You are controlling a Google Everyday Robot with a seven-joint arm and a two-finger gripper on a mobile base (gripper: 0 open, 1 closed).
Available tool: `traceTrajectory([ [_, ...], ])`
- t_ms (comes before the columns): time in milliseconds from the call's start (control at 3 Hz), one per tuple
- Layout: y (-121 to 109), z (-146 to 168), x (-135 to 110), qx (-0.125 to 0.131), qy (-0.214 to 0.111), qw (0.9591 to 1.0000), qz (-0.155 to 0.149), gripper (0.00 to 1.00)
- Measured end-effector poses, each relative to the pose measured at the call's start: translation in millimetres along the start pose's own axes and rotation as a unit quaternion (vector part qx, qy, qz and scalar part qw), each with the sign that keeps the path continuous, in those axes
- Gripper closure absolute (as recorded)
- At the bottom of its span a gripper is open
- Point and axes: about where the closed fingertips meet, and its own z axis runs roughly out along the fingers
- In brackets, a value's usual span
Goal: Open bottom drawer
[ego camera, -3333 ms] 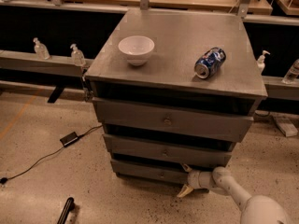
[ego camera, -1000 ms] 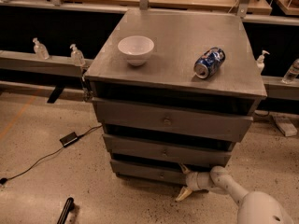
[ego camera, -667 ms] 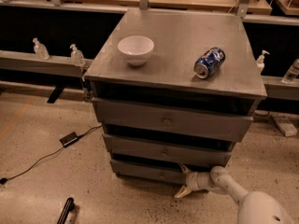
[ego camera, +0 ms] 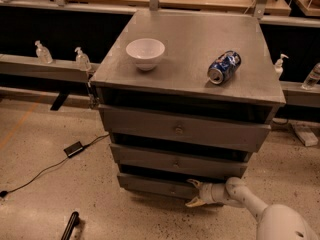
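Observation:
The grey cabinet (ego camera: 185, 49) has three drawer fronts. The bottom drawer (ego camera: 150, 185) is the lowest and slimmest, close to the floor, and sticks out only slightly. Its centre knob is visible just left of my gripper. My gripper (ego camera: 195, 193) reaches in from the lower right on a white arm (ego camera: 240, 194) and sits at the right part of the bottom drawer front. One pale finger lies above the other. The middle drawer (ego camera: 175, 162) and top drawer (ego camera: 178, 129) show their small knobs.
A white bowl (ego camera: 145, 53) and a blue can (ego camera: 224, 67) lying on its side rest on the cabinet top. A black power brick with cable (ego camera: 74, 148) lies on the floor at left. A black object (ego camera: 69, 226) lies at the lower left. Bottles (ego camera: 81, 59) stand on the rail behind.
The gripper has shifted slightly left along the bottom drawer front. The drawer itself has come out slightly.

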Motion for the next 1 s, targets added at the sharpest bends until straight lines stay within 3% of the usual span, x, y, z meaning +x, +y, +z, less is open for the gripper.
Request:
traceTrajectory([
  [667, 1.4, -1.4, -0.6, 0.000, 0.000, 1.0000, 0.002, 0.33],
  [1000, 20.3, -12.7, -2.5, 0.002, 0.001, 0.9998, 0.022, 0.33],
])
